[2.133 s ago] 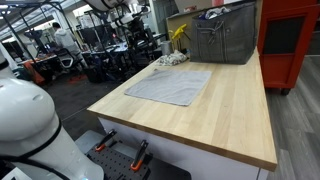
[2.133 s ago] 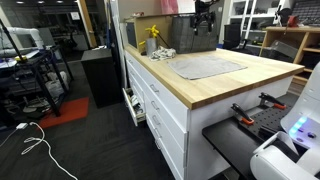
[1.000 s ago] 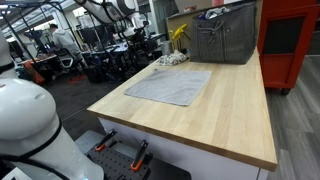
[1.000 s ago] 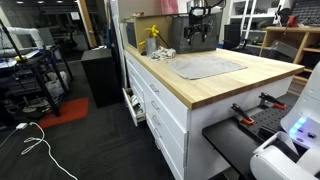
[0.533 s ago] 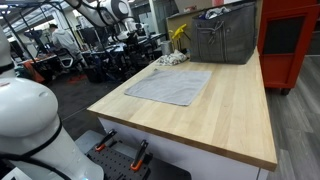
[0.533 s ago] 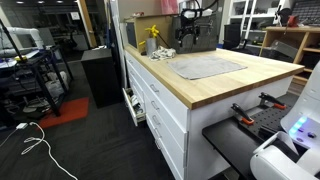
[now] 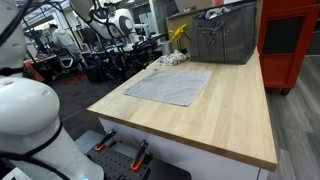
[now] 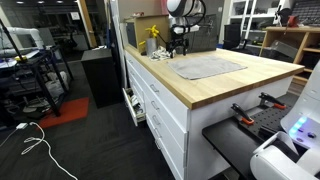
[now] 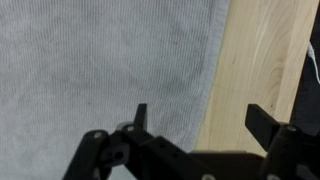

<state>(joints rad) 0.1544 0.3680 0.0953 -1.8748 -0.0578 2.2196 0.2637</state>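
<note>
In the wrist view my gripper [image 9: 203, 120] is open, with nothing between its dark fingers [image 9: 264, 121]. It hangs over the edge of a flat grey cloth [image 9: 100, 60], one finger above the cloth and the other above bare wood [image 9: 260, 50]. The cloth [image 7: 170, 85] lies spread on the wooden table top [image 7: 235, 115] in both exterior views. In an exterior view the gripper [image 8: 178, 44] hovers above the far corner of the cloth [image 8: 208, 67], close to a crumpled rag [image 8: 163, 53].
A yellow object [image 7: 180, 33] and a crumpled rag [image 7: 172, 59] sit at the table's far end. A metal bin [image 7: 225, 40] stands beside them and a red cabinet [image 7: 290, 40] behind. Drawers [image 8: 160, 110] line the table's side. Lab benches and clutter lie beyond.
The arm has swung across the far end of the table and come lower, toward the cloth's far corner. The jaws stay open. The cloth has not moved.
</note>
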